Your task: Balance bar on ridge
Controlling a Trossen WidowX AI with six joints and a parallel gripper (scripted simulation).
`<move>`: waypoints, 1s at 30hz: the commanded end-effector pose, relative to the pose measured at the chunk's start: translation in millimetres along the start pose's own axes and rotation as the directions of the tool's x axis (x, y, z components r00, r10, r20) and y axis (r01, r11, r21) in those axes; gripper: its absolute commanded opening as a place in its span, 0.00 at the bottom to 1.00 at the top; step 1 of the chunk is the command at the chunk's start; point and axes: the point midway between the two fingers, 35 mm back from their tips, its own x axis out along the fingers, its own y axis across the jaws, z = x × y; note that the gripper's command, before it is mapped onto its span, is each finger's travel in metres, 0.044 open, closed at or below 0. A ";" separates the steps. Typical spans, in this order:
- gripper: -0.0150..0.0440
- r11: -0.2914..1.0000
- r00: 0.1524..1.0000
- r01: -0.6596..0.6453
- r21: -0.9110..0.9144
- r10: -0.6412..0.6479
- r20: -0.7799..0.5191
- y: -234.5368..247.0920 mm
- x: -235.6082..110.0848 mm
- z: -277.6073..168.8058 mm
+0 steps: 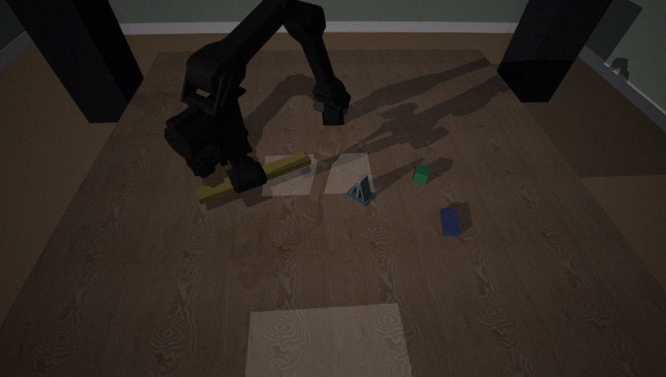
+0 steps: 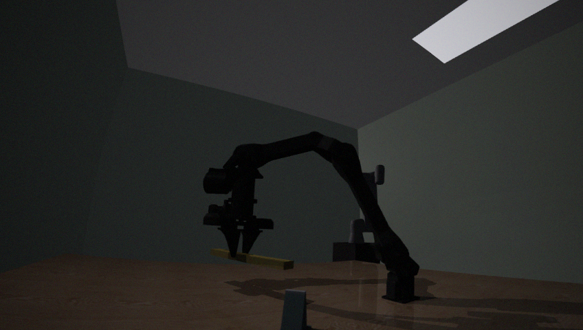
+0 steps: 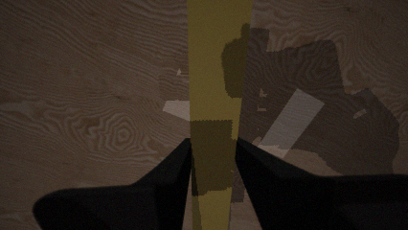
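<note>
A long yellow bar [image 1: 285, 164] [image 2: 265, 260] [image 3: 213, 72] is held a little above the wooden table, near its middle. My gripper [image 1: 246, 176] [image 2: 241, 253] [image 3: 212, 142] is shut on the bar, one finger on each long side. In the wrist view the bar runs straight up between the two dark fingers. The ridge is a small grey-blue wedge [image 1: 359, 191] [image 2: 293, 309] standing upright on the table, to the right of the bar's far end and apart from it.
A green cube [image 1: 421, 173] and a blue block [image 1: 450, 221] lie on the table [image 1: 140, 280] right of the wedge. The arm's base [image 1: 332, 111] [image 2: 399, 286] stands behind. Two dark pillars [image 1: 79, 56] [image 1: 547, 46] stand at the back corners.
</note>
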 end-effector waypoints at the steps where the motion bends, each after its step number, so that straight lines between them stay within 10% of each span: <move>1: 0.25 1.000 1.000 -0.001 0.005 0.001 0.005 -0.3 -11.0 0.0; 30: 0.25 0.950 1.000 -0.005 0.312 0.005 0.000 41.5 -38.5 -56.6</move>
